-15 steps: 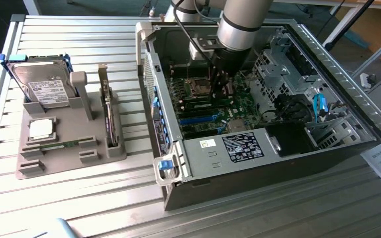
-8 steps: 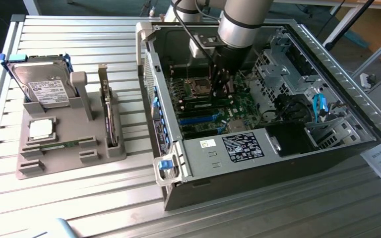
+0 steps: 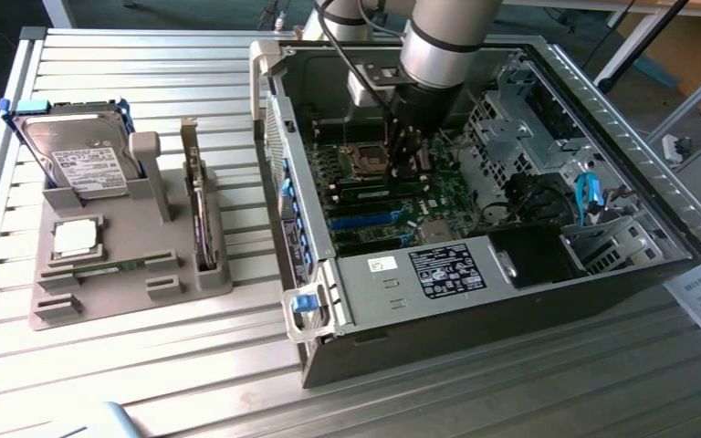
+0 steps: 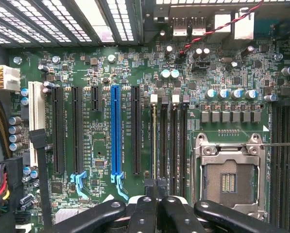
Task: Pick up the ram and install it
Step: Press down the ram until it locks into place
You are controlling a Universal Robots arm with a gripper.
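While closed end effector (image 4: pixel 156 187) hovers over mobo (image 4: pixel 106 73), slot print's too small to read.

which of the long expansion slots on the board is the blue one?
The blue slot, flanked by black slots on both sides; it alone is blue.

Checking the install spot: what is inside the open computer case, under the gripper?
Inside the computer case, the gripper is shut above the green motherboard, next to the empty processor socket. Its fingers cover the slot ends directly beneath; I can't tell whether a ram stick is seated there.
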